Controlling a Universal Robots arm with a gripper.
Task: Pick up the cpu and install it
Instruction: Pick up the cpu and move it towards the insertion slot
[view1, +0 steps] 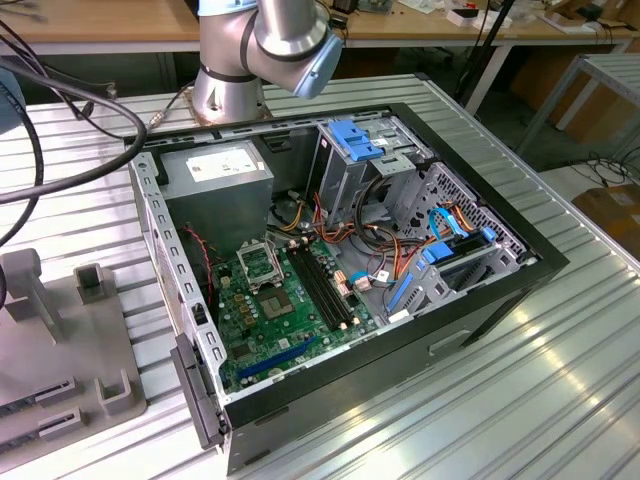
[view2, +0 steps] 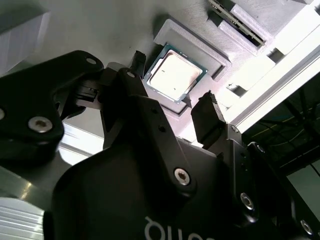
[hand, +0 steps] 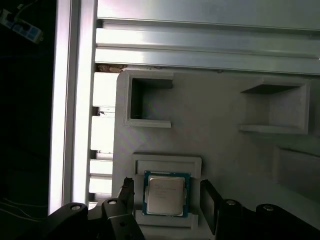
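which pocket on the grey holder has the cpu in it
The shallow framed pocket that the open gripper straddles: the cpu lies flat in it. The two deeper walled pockets on the grey holder stand empty.

The exterior view looks obliquely down, from mid-range, onto the open computer case (view1: 350, 250) and the grey holder (view1: 60, 340) beside it. Both wrist views look closely past the gripper (hand: 166, 184) at that holder, and both show the cpu (view2: 175, 75).

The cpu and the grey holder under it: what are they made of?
The cpu looks metal-topped: a smooth silver-grey plate with a soft sheen, rimmed by green board. The holder seems matte grey plastic, perhaps printed, given its fine ridged lines.
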